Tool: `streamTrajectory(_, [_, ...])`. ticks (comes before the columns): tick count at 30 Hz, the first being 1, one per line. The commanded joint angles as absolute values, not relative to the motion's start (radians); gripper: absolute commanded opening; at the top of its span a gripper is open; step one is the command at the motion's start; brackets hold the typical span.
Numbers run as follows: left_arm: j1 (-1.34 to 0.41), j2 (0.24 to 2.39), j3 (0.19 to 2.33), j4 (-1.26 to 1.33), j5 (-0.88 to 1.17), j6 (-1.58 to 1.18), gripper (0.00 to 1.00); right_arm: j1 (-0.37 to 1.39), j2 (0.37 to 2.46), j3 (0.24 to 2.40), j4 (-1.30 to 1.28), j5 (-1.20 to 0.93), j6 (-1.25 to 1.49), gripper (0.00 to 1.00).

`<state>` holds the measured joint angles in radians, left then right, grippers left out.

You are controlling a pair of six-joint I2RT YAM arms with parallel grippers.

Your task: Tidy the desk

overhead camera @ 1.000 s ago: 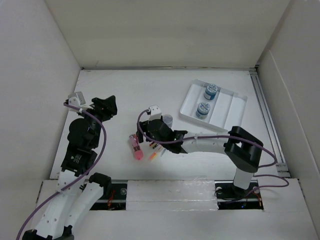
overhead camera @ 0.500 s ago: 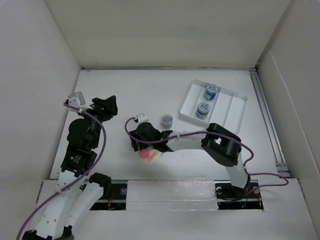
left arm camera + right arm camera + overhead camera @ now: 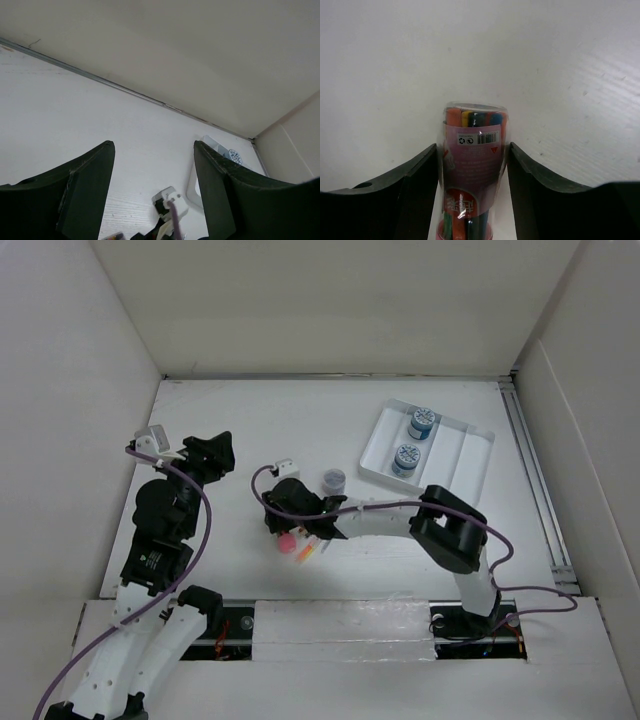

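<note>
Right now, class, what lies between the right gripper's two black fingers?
A clear tube of coloured pens with a pink label, held just over the white desk, seen in the right wrist view.

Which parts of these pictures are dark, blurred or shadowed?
Right wrist view: pen tube label fairly sharp, its lower end dark in shadow inside the right claw. Left wrist view: left claw near-black, without detail; desk evenly lit. Top external view: soft, faint shadows only.
</note>
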<state>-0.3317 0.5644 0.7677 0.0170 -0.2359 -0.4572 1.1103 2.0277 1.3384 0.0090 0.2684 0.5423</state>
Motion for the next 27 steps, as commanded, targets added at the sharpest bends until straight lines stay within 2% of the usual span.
streamTrajectory(1, [-0.331, 0.557, 0.795, 0.051, -0.221, -0.456, 0.6, 1.021, 1.861, 1.376, 0.141, 0.304, 0.6, 0.23])
streamTrajectory(9, [-0.331, 0.529, 0.782, 0.061, -0.203, -0.456, 0.61, 0.672, 1.706, 1.247, 0.216, 0.443, 0.729, 0.23])
streamTrajectory(15, [-0.331, 0.534, 0.784, 0.063, -0.193, -0.457, 0.61, 0.445, 1.782, 1.279, 0.18, 0.511, 0.75, 0.25])
streamTrajectory(25, [-0.331, 0.543, 0.788, 0.063, -0.189, -0.454, 0.61, 0.373, 1.936, 1.384, 0.067, 0.511, 0.769, 0.29])
streamTrajectory(27, [-0.331, 0.545, 0.787, 0.061, -0.19, -0.454, 0.62, 0.373, 1.945, 1.385, 0.071, 0.505, 0.772, 0.32])
